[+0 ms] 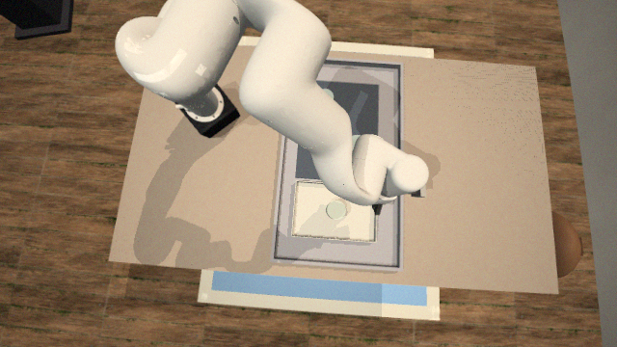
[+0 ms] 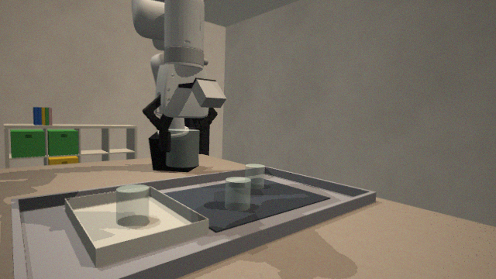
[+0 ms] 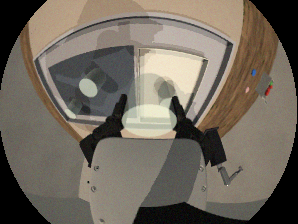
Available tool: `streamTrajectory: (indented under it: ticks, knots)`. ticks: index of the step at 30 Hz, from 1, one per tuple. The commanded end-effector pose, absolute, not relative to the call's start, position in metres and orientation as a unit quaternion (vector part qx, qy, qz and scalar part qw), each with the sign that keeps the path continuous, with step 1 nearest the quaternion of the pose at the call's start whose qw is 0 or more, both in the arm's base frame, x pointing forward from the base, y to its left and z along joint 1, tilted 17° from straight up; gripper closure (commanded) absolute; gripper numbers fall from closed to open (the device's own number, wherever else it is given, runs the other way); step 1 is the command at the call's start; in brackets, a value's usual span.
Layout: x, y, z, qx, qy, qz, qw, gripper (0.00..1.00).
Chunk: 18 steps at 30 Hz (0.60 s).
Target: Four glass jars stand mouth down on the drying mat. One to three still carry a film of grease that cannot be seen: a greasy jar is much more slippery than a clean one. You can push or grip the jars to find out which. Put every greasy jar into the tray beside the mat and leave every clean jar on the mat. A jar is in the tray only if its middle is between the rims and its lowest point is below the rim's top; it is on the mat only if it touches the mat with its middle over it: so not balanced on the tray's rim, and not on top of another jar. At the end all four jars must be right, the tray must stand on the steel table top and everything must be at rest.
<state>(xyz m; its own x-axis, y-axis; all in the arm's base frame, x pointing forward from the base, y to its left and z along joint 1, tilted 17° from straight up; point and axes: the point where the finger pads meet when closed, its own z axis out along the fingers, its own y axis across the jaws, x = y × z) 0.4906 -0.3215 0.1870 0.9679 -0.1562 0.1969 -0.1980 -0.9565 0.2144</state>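
My gripper (image 2: 183, 149) (image 3: 149, 102) is shut on a glass jar (image 2: 182, 156) (image 3: 149, 119), held mouth down, high above the place where the dark drying mat (image 1: 363, 103) (image 2: 294, 198) (image 3: 67, 76) meets the cream tray (image 1: 308, 212) (image 2: 155, 242) (image 3: 181, 70). In the top view the wrist hides this jar. One jar (image 1: 335, 209) (image 2: 132, 205) stands in the tray. Two jars (image 2: 237, 193) (image 2: 255, 175) stand on the mat; both of them show in the wrist view (image 3: 88, 86).
Mat and tray lie on the grey steel top (image 1: 337, 253) (image 2: 39, 240), which has a raised rim. The arm's black base (image 1: 210, 118) stands left of it. A shelf (image 2: 58, 143) with green boxes is far behind.
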Motion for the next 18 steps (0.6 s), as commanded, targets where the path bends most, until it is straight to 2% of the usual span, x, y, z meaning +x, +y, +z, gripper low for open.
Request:
streamTrajectory:
  ticks: [1,18]
  knots:
    - [0.489,-0.337,0.193,0.985,-0.090,0.091,0.118,1.00]
    - [0.480,-0.385,0.204,0.985,-0.090,0.091,0.118,1.00]
